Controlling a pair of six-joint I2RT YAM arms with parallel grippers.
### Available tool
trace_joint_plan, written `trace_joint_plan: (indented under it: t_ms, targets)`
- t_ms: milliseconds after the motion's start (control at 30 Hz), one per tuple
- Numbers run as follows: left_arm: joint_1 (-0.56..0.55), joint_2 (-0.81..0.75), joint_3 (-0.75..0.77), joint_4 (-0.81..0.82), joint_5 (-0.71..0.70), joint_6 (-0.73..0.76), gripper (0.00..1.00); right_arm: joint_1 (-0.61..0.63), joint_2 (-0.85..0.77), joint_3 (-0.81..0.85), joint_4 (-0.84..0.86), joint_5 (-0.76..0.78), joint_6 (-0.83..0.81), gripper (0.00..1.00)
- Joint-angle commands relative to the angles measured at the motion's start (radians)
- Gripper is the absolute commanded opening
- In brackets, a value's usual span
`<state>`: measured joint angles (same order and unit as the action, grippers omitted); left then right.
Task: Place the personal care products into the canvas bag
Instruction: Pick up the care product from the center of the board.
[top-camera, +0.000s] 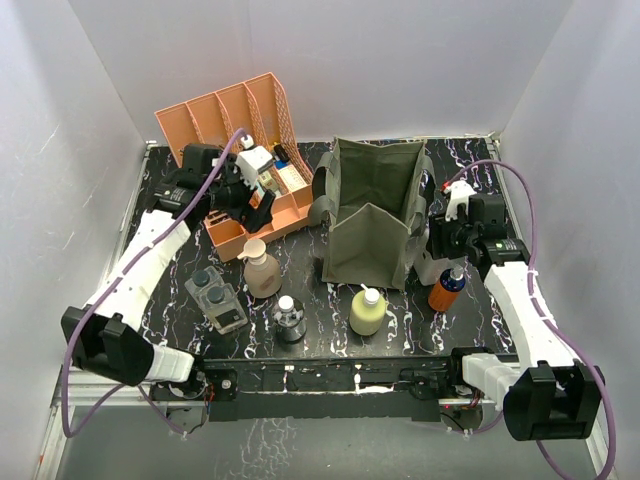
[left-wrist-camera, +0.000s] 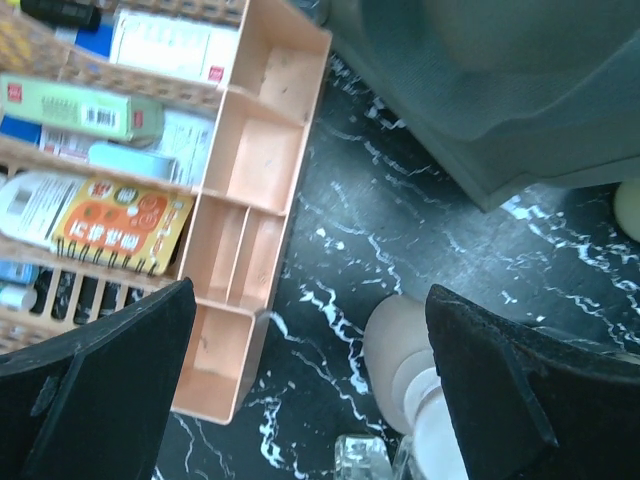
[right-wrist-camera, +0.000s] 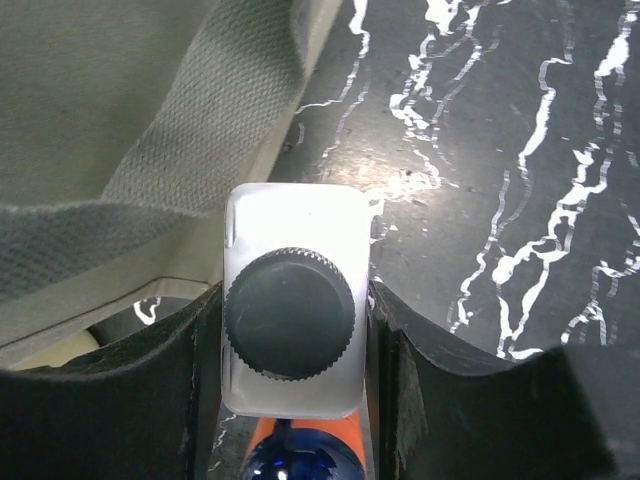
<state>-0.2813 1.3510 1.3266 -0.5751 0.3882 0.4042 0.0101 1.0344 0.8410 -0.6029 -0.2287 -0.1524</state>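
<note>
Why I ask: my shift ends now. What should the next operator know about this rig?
Left gripper: jaws open, empty, near the rack.
Right gripper: jaws shut on the white bottle, beside the bag.
Standing outside the bag: tan pump, twin pack, round bottle, yellow bottle, orange pump.
Done: nothing in the bag yet.
Left: all six bottles, white first.
</note>
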Motion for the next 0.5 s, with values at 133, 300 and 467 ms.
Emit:
trace_joint_plan:
  t_ms: [133,300,467]
  targets:
    - [-0.111,0.065,0.222,-0.102,0.168,0.058,0.97,-0.007,0.008,0.329,0.118,0.257,-0.037,0.08]
    - [-0.221,0.143,0.395,-0.204,0.207,0.094,0.97,-0.007,0.056,0.571,0.075,0.214,-0.080,0.08]
    - [-0.320,0.220,0.551,-0.243,0.212,0.078,0.97,-0.007,0.153,0.867,-0.008,0.077,-0.103,0.08]
